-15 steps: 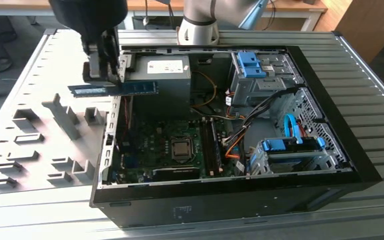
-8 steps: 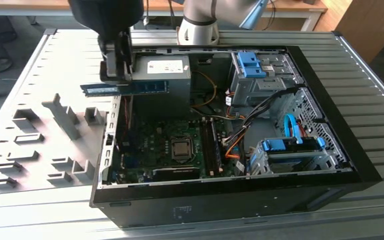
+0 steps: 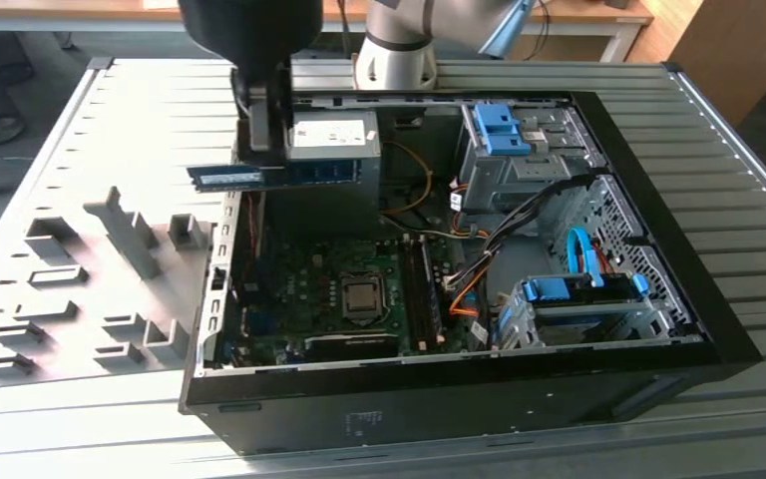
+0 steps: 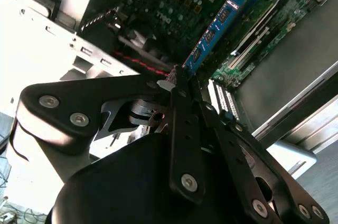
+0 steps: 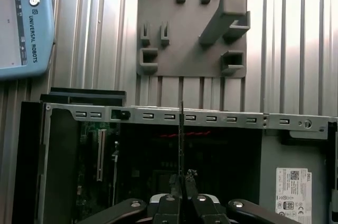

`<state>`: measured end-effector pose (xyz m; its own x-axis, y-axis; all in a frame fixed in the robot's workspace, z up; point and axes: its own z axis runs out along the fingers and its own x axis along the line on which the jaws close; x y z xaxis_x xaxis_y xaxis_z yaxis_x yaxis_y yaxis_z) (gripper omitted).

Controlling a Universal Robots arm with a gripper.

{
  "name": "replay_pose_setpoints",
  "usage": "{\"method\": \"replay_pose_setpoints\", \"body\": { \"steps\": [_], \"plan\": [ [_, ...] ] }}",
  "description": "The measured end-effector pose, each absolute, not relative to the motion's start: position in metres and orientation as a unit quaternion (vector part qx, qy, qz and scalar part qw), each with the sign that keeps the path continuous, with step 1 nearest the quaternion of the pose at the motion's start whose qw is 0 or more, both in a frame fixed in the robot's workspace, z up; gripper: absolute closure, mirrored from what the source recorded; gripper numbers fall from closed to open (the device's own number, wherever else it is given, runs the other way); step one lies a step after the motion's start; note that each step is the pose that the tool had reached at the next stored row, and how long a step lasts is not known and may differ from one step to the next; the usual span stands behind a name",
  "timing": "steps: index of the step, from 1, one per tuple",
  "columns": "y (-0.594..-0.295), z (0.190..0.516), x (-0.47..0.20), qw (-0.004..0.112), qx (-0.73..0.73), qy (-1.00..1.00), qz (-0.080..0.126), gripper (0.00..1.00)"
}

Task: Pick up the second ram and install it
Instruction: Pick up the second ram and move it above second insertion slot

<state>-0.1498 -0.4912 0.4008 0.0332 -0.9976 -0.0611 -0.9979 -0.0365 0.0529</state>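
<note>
Tool (image 3: 262, 160) clamped on the second ram (image 3: 230, 177) above the open computer case (image 3: 702, 329).
The fingers pinch the middle of the board, which hangs level in the air over the case's wall on the exterior view's left (edge-on in the first wrist view), with the motherboard (image 3: 316, 289) below; a grey fixture plate (image 3: 77, 289) lies on the tabletop (image 3: 157, 110) beside the case.

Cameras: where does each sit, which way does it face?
Exterior view: off the arm, high, looking down into the black computer case; shows arm and gripper shut on the second ram, a long blue-green memory board.
Second wrist view: behind the gripper linkage, looking along the ram to the green motherboard.
First wrist view: on the wrist, ram edge-on, grey plastic fixture plate beyond.
Shared: gripper and ram.
</note>
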Motion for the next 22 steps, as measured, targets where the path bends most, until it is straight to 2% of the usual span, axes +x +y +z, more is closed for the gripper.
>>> {"method": "replay_pose_setpoints", "body": {
  "steps": [22],
  "plan": [
    [-0.489, 0.396, -0.089, 0.0, -0.719, 0.694, 0.043, 0.86]
  ]
}}
